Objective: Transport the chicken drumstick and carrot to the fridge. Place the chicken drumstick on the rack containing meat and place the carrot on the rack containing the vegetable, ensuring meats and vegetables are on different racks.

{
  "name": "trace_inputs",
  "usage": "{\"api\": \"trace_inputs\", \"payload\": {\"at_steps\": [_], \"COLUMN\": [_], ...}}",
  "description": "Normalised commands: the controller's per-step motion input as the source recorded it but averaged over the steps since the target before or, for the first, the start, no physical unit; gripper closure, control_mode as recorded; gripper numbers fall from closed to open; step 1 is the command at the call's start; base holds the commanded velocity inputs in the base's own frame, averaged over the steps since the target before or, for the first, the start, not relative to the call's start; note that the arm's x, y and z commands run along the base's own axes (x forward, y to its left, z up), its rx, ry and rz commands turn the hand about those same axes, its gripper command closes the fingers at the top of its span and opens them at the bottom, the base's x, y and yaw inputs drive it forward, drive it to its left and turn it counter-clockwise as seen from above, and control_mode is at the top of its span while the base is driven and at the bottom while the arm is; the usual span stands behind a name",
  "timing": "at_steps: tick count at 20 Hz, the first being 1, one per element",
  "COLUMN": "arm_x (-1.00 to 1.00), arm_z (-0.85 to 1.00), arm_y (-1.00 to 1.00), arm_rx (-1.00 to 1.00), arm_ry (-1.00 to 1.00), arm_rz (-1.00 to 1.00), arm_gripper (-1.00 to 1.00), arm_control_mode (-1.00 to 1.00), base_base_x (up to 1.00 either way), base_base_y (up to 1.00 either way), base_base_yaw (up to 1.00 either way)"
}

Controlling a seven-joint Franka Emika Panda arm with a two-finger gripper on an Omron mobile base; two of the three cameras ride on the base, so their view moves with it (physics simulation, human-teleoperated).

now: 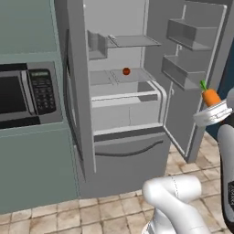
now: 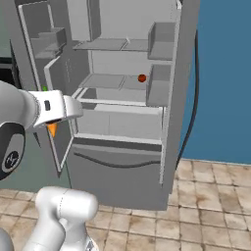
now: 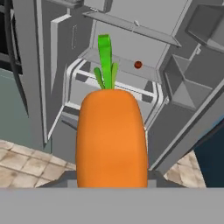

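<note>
Beige tiled floor down low. Teal cabinets with a built-in microwave at left, blue wall on the right.

Fridge doors open, interior pale grey. Middle shelf carries one small round red item, sitting toward the back, near the shelf's centre seam. Upper shelf is flat and grey. Fridge stands on a tan tiled floor.

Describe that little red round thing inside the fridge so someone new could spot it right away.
Look into the open fridge, at the middle shelf below the top one. The small red ball sits near the shelf's back, alone there, unlike the orange carrot the gripper holds outside.
</note>
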Motion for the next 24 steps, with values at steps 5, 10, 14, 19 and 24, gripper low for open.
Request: {"api": "trace_inputs", "payload": {"at_steps": [5,10,14,19,24], "arm_x": [0.00,0.00,0.00,0.00,0.00], "arm_z": [0.00,0.00,0.00,0.00,0.00], "arm_y": [0.00,0.00,0.00,0.00,0.00], "arm_rx": [0.00,0.00,0.00,0.00,0.00], "arm_ry": [0.00,0.00,0.00,0.00,0.00], "arm_rz": [0.00,0.00,0.00,0.00,0.00], "arm_gripper": [1.00,1.00,1.00,1.00,1.00], "arm_control_mode": [1.00,1.00,1.00,1.00,1.00], "base_base_x": [0.02,0.74,1.00,0.91,1.00], "base_base_y": [0.03,0.11,0.01,0.08,0.01], "base_base_yaw": [-0.18,-0.23,-0.09,0.00,0.04]}}
